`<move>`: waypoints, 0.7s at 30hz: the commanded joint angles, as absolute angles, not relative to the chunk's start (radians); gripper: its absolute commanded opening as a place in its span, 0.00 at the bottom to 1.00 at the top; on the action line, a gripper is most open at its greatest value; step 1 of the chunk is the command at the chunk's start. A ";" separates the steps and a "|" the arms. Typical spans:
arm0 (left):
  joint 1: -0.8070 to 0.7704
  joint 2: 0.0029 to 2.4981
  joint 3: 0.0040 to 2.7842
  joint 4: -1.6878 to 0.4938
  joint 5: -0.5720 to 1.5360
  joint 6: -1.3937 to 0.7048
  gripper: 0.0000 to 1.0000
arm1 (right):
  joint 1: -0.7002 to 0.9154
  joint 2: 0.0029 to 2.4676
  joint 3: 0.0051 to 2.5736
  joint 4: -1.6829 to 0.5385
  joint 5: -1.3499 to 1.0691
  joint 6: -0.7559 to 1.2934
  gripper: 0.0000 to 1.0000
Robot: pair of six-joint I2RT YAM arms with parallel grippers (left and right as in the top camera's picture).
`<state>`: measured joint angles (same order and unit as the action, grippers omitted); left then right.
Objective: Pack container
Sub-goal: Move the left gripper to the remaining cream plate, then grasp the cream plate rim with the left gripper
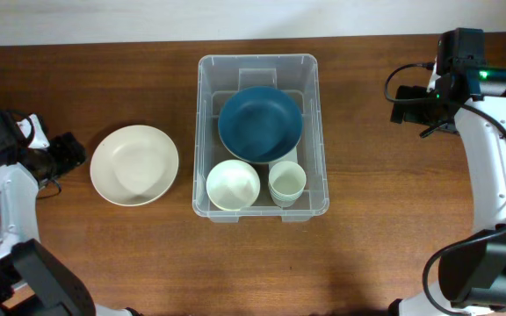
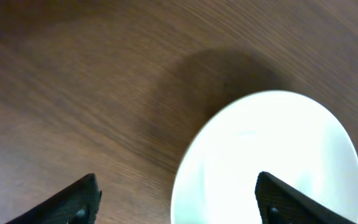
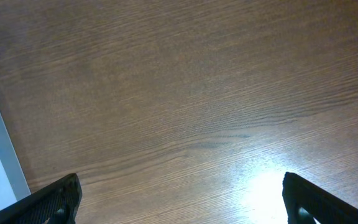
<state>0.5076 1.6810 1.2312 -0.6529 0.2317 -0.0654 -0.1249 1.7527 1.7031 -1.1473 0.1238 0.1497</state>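
Last plate waiting outside the container (image 1: 257, 58)
It sits mid-table with three dishes inside; the white plate (image 1: 134, 165) lies just left. The left gripper (image 2: 176, 189) (at the plate's edge) and right gripper (image 3: 179, 186) are splayed, empty. A shallow pinch could skid the plate.

A robot lab bench: a left arm (image 1: 3, 184) and right arm (image 1: 495, 149), white with black joints, flank a wood-grain table (image 1: 376, 254) bearing a cream plate (image 1: 134, 165) and a clear container (image 1: 257, 58).

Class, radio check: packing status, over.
Left gripper, right gripper open, empty. Container holds blue bowl, white bowl, cup. Cream plate outside, left side. Nothing blocking.
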 commanded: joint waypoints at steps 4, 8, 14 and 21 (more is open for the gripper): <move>0.504 1.791 1.225 -0.662 0.305 -0.030 0.83 | -0.131 1.757 1.705 -1.147 0.136 0.151 0.99; 0.504 1.871 1.225 -0.666 0.312 -0.030 0.82 | -0.131 1.757 1.705 -1.147 0.136 0.151 0.99; 0.504 1.927 1.225 -0.654 0.313 -0.030 0.81 | -0.131 1.757 1.705 -1.147 0.136 0.151 0.99; 0.504 1.932 1.225 -0.637 0.319 -0.030 0.42 | -0.131 1.757 1.705 -1.147 0.136 0.151 0.99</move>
